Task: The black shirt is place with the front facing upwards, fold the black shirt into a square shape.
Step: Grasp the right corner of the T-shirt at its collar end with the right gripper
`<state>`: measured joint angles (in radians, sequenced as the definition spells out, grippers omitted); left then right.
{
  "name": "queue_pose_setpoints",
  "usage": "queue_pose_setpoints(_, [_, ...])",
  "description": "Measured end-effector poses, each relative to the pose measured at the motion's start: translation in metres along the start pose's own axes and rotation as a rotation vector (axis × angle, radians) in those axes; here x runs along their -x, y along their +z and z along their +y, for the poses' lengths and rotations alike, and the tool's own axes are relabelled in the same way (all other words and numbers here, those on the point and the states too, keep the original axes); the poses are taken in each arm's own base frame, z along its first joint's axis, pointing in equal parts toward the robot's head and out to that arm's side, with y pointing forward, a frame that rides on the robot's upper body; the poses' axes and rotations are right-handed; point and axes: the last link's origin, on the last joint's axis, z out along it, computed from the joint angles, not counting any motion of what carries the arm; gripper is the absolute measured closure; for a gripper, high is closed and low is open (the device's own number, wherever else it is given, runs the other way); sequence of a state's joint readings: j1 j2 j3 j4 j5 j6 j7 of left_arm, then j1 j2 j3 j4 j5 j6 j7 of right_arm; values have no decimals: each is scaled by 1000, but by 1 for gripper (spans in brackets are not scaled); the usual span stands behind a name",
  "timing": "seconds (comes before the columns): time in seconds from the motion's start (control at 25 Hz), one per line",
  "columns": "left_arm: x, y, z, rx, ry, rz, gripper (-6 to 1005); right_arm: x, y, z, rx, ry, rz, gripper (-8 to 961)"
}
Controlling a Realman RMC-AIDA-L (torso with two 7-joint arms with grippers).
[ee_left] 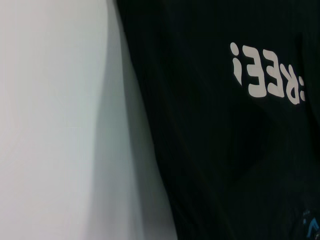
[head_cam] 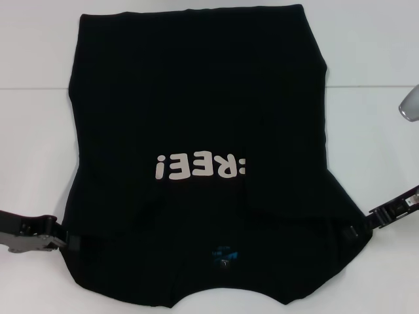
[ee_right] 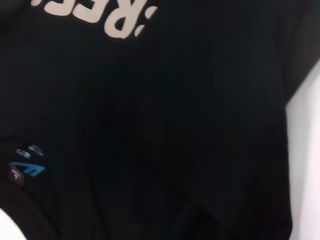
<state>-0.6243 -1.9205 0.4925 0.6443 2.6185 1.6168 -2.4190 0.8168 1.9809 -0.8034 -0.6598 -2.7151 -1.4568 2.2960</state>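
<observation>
A plain white table (head_cam: pixel 366 59) filled the scene, and the black shirt (head_cam: pixel 196 118) lay spread over most of it, front up, collar end nearest the robot and hem at the far edge. In the head view its white lettering (head_cam: pixel 200 168) read upside down, and its right side had apparently been folded inward, since that flap cut off the first letter. The blue neck label (head_cam: pixel 224 255) sat near the close edge. The left gripper (head_cam: pixel 69 241) was at the shirt's near-left corner and the right gripper (head_cam: pixel 359 230) at its near-right corner, both touching the cloth's edge, likely placed there to take the shoulders for a fold away from the robot. How far either claw was open, or whether it had pinched cloth, could not be told.

The left wrist view showed the shirt's left edge against bare table (ee_left: pixel 50 120), with the lettering (ee_left: pixel 267 75) farther in; no fingers appeared.

The right wrist view was nearly all shirt (ee_right: pixel 200 125), with the label (ee_right: pixel 25 167) and a strip of table (ee_right: pixel 305 150) at one side; again no fingers.
</observation>
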Motion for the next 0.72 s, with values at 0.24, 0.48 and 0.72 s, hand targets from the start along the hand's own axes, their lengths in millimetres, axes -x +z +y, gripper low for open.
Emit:
queue_pose_setpoints(0.24, [0, 0, 0, 0, 1, -1, 978, 2, 4, 7, 16, -16, 9, 192])
queue_pose_setpoints(0.48, [1, 1, 0, 1, 4, -3, 977, 2, 4, 8, 18, -19, 13, 193])
queue_pose_setpoints(0.72, [1, 2, 2, 8, 7, -6, 977, 2, -1, -1, -17, -7, -3, 194])
